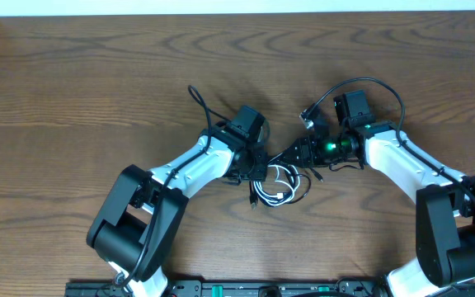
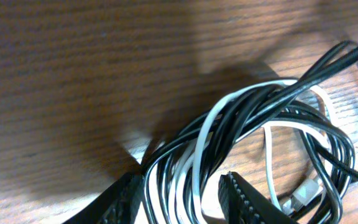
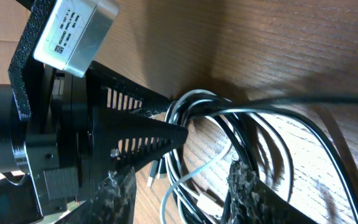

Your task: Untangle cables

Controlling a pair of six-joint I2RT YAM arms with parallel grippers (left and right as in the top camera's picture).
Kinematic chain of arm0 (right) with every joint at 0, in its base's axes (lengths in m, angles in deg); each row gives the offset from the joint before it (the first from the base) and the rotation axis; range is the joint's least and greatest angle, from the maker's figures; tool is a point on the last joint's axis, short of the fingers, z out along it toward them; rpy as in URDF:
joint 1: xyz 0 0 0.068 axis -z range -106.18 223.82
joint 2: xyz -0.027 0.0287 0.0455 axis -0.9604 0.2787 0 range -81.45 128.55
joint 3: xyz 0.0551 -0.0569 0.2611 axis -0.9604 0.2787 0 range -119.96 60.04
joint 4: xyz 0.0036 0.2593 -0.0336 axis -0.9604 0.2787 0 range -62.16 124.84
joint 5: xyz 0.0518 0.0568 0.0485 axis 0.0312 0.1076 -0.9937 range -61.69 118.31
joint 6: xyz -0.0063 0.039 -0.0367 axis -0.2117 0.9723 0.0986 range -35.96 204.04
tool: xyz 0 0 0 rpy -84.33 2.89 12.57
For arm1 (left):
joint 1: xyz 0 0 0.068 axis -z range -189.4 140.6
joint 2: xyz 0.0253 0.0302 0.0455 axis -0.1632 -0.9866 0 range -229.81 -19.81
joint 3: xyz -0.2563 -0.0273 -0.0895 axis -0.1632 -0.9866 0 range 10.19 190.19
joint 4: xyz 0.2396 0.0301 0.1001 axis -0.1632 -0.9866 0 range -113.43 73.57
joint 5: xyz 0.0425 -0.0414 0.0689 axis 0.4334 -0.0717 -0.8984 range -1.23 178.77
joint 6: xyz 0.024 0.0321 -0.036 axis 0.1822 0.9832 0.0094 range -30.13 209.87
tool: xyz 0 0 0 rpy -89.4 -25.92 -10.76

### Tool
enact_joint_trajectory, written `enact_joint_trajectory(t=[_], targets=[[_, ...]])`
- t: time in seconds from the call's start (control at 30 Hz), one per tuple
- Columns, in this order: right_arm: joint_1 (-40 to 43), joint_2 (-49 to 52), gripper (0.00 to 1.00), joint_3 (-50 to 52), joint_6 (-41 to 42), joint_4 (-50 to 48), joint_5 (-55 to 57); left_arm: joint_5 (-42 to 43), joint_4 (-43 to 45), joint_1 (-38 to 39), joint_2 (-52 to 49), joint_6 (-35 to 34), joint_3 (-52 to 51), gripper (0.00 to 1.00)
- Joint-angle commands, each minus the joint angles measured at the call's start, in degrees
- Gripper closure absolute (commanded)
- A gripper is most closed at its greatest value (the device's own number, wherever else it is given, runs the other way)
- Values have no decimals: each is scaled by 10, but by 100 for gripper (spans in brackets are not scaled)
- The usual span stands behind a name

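Table (image 1: 72, 74): tangle at centre, between both arms.
Left gripper (image 2: 180, 190), right gripper (image 3: 182, 183): jaws part open, left one straddling bundle, right one above it, nothing pinched.
Black cable (image 2: 241, 112) looped around white cable (image 2: 201, 143).
Risk if clamped here: both cords caught together, knot tightened by pulling apart.

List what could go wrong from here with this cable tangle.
The black cable and white cable run wound together between the fingers of the left end effector; pulling may tighten the tangle. The right end effector sits close to the left one; they might collide. The white plug lies among the loops and could snag.
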Motion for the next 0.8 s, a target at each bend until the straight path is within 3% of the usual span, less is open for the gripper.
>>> enact_joint_trajectory(t=[0.0,0.27,0.77], targets=[[0,-10,54,2,-15,-1,-12,-30,-3,-1,-33,-3,-7,53],[3,-10,53,2,-17,1,-12,-29,-12,-8,34,-3,7,50],[47,-10,52,2,-17,36,-12,-90,36,46,13,-3,-12,50]])
